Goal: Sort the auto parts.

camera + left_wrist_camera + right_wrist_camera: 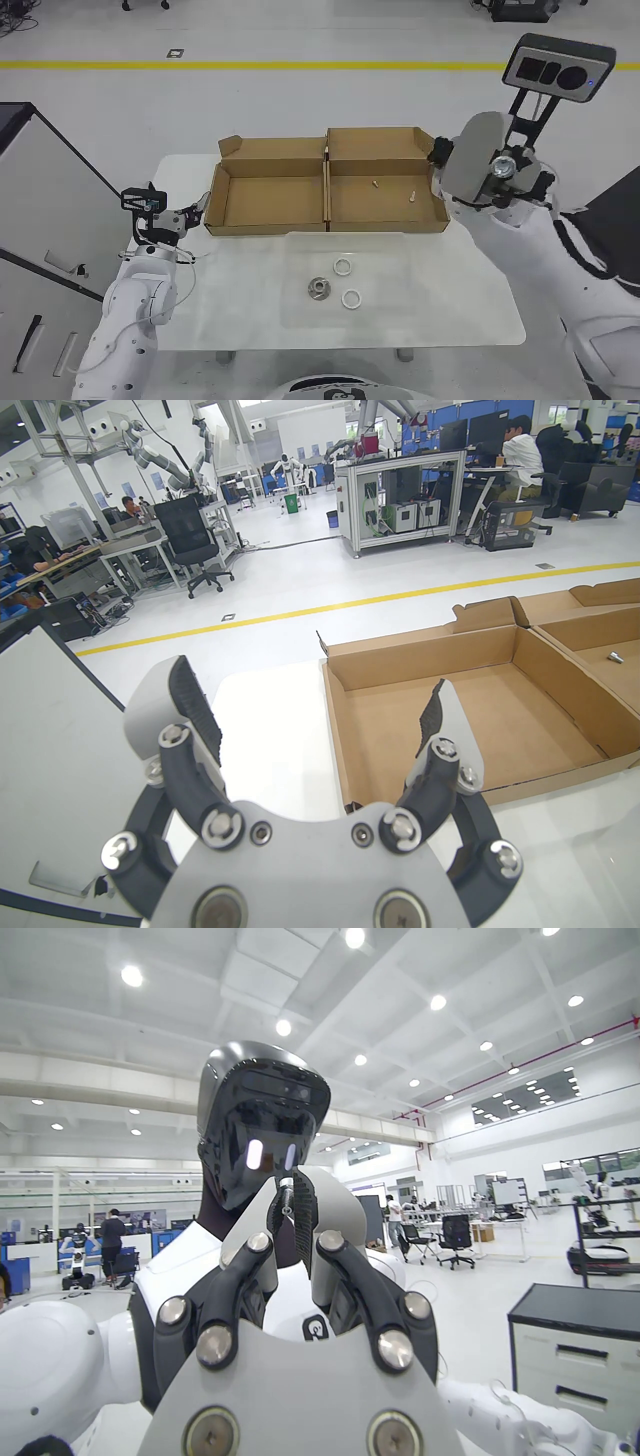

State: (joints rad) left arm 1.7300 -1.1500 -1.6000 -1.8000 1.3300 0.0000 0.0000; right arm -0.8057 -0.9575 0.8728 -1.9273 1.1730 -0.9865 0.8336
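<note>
My right gripper (287, 1193) is raised high off the table's right end, turned toward the robot's head, and is shut on a small threaded metal bolt (286, 1200); the same gripper (503, 166) is up beside the box in the top view. The cardboard box (327, 225) has two compartments. Two small bolts (374, 183) (411, 194) lie in the right one, and the left one (480, 720) is bare. On the table in front lie two white rings (343, 267) (352, 298) and a metal hub (319, 289). My left gripper (310, 680) hangs open just left of the box, holding nothing.
The white table (440, 300) ends close behind the box. The rings and hub rest on a clear sheet (400, 290). A grey cabinet (40, 200) stands off the table's left end, close to my left arm.
</note>
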